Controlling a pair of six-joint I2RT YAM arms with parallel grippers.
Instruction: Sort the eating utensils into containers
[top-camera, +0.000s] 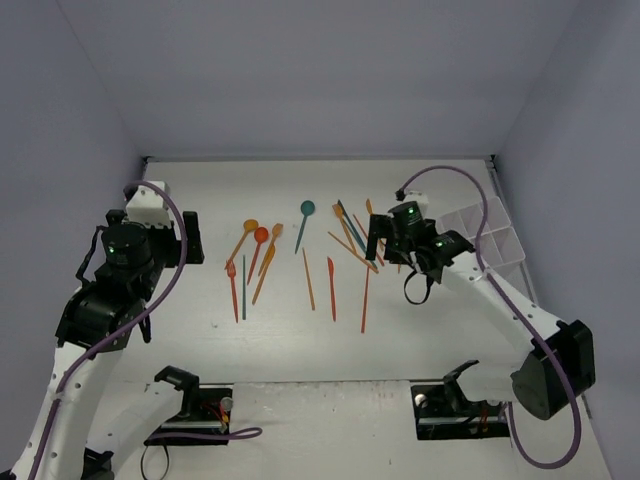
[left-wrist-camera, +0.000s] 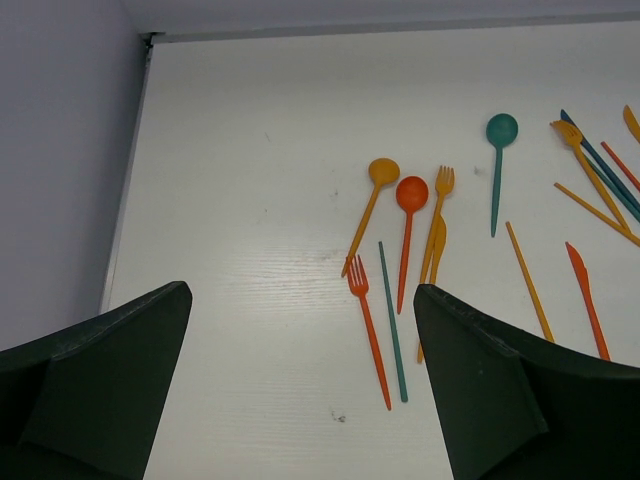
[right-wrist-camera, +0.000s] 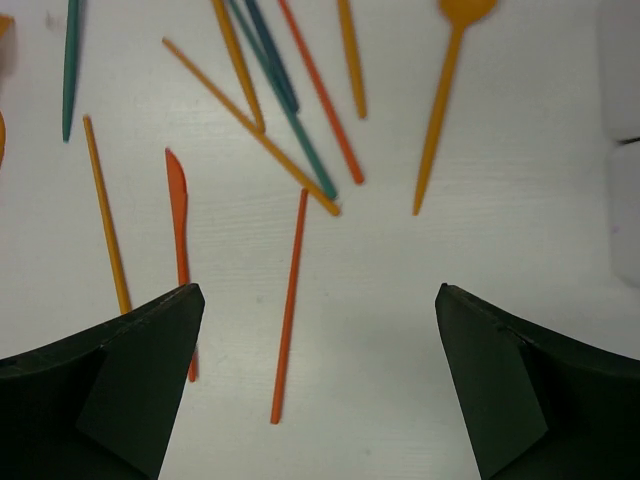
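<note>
Top external view: all the eating utensils lie loose on the worktop. We see none in the containers, so we judge sorting not yet begun.
Containers: a white divided organizer at the right edge, just beside the right arm. We reckon that arm has the short carry. Part of it is hidden behind the arm.
Right pincer: jaws spread wide, gripping nothing, hanging over the right-hand tangle. We read this as lining up a pick from the pile nearest the organizer.
Under right pincer: a red-orange stick lies alone between the fingers in the right wrist view, with a red knife further left. The stick looks like the easiest single pick.
Left pincer: jaws wide, empty, held above the worktop and facing the left cluster. We think it is covering that side.
Left cluster: an orange spoon, red spoon, orange fork, red fork and teal stick, close together and some touching.
Centre: a teal spoon lies apart from both groups.
Look: thin flat plastic with long slender handles, mostly orange and red-orange, a few teal.
Risk: the right-hand pieces cross each other, so we'd expect a grab there to drag neighbours.
</note>
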